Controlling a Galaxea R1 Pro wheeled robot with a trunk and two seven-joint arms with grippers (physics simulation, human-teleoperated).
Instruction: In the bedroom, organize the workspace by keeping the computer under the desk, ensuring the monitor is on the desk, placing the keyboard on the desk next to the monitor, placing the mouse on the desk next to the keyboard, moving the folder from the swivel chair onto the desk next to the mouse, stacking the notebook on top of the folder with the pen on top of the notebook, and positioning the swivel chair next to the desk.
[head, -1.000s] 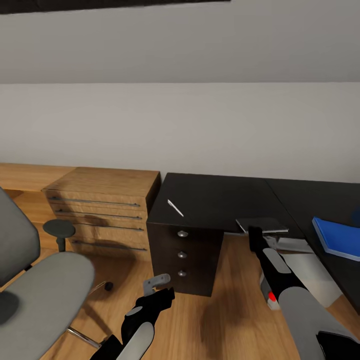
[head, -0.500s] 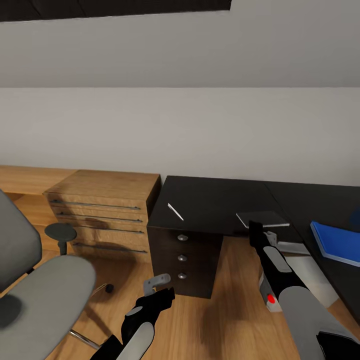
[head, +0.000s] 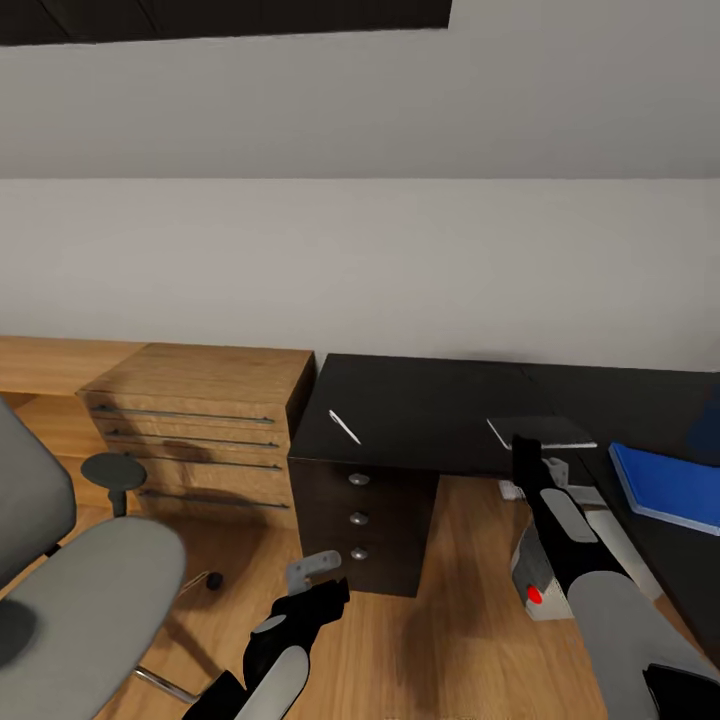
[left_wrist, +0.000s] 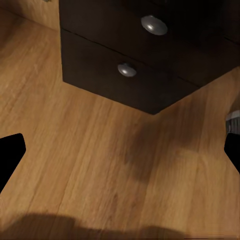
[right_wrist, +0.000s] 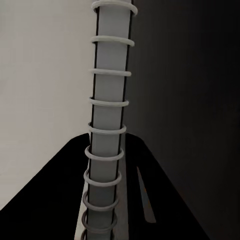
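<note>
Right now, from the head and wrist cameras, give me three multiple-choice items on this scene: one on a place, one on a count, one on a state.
1. Where does the pen lie?
A. On the swivel chair's seat
B. On the black top of the desk
C. On the wood floor

2. How many round metal knobs show on the front of the dark drawer unit under the desk?
A. Three
B. One
C. Five

3. What is the state of the left gripper?
A. Shut on the pen
B. Shut on the blue folder
C. Open and empty

Answers:
1. B: the white pen rests slantwise on the glossy black top, above the drawers.
2. A: three knobs sit in a column in the head view.
3. C: in the left wrist view its fingers stand wide apart over bare floor.
</note>
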